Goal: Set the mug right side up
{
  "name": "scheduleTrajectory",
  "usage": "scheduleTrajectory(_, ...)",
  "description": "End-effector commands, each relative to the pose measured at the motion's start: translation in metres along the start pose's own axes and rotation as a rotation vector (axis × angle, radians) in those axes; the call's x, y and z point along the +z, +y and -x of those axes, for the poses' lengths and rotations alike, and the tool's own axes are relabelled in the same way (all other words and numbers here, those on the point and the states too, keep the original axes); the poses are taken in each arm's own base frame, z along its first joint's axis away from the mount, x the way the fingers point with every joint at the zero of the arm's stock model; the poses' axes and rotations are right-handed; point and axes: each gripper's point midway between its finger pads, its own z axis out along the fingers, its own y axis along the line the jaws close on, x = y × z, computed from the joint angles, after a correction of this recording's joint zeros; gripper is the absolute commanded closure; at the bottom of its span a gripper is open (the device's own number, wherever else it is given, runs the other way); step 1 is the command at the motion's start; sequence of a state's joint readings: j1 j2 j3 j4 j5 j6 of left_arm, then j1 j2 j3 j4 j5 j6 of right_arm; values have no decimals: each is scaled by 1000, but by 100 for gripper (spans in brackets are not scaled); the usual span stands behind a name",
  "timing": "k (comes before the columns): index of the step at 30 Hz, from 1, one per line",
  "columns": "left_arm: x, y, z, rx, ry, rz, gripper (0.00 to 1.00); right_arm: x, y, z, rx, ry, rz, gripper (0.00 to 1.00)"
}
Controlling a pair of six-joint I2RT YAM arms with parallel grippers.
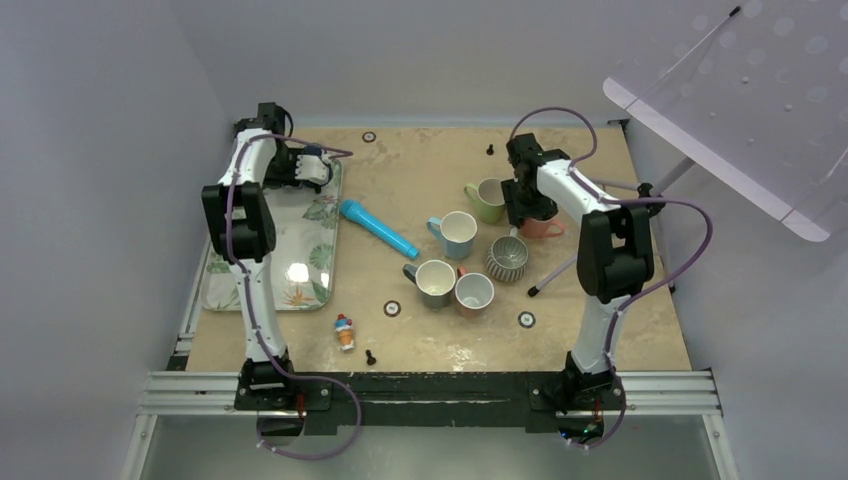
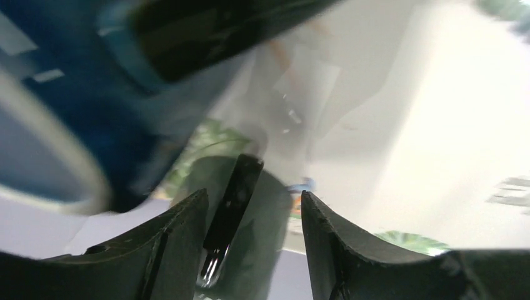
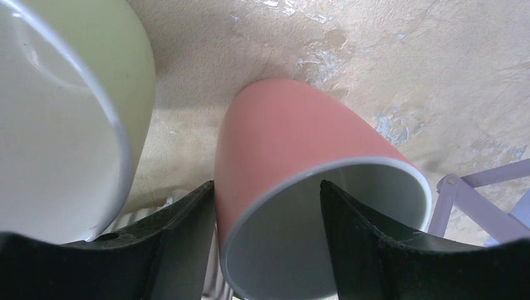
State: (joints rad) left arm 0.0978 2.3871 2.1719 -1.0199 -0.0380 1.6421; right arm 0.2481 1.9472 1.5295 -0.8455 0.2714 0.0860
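A pink mug with a white inside lies tipped on the table, its mouth facing the right wrist camera; in the top view the mug pokes out to the right of the arm. My right gripper is open and straddles the mug's wall. One finger rests against the outside and the other sits inside the mouth, apart from the wall. My left gripper is open low over the floral tray, with the dark handle of a grey-green mug between its fingers, not gripped.
A green mug stands close on the left of the pink one. A ribbed grey cup, a blue mug, a grey mug and a brown mug cluster nearby. A blue tube lies mid-table.
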Motion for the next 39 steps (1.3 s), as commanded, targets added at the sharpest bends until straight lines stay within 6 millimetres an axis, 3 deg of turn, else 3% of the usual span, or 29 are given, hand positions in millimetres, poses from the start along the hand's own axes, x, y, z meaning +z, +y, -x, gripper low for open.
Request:
scheduleTrajectory(1, -30, -37, 4, -3, -42, -94, 40, -24, -5, 6, 15, -60, -11, 35)
scheduleTrajectory(4, -28, -45, -2, 38, -6, -92, 39, -26, -4, 7, 9, -64, -6, 35)
scheduleTrajectory(7, -18, -26, -13, 95, 69, 33, 35, -27, 0, 8, -5, -68, 3, 35)
scheduleTrajectory(12, -27, 7, -23, 198, 143, 131, 34, -23, 1, 2, -20, -47, -9, 35)
scheduleTrajectory(16, -26, 9, -43, 264, 239, 105, 30, -24, 0, 1, -14, -45, -17, 34)
scheduleTrajectory(20, -24, 13, -49, 311, 269, 128, 27, -29, -2, 4, -8, -63, -16, 34)
scheduleTrajectory(24, -17, 10, -42, 294, 232, 122, 39, -32, -2, 5, -7, -73, -8, 34)
scheduleTrajectory(28, 5, -16, -37, 274, 241, 44, 52, -30, 0, 3, -10, -64, -6, 34)
scheduleTrajectory(30, 10, -22, -38, 248, 244, 31, 64, -31, 0, 2, -11, -63, -6, 34)
scheduleTrajectory(32, 9, -23, -40, 205, 236, 26, 93, -32, 0, 2, -11, -64, -6, 34)
scheduleTrajectory(33, 6, -21, -39, 176, 226, 38, 100, -33, 0, 2, -9, -67, -6, 34)
scheduleTrajectory(39, -32, -12, -25, 104, 150, 118, 100, -43, -1, 3, -5, -88, -6, 34)
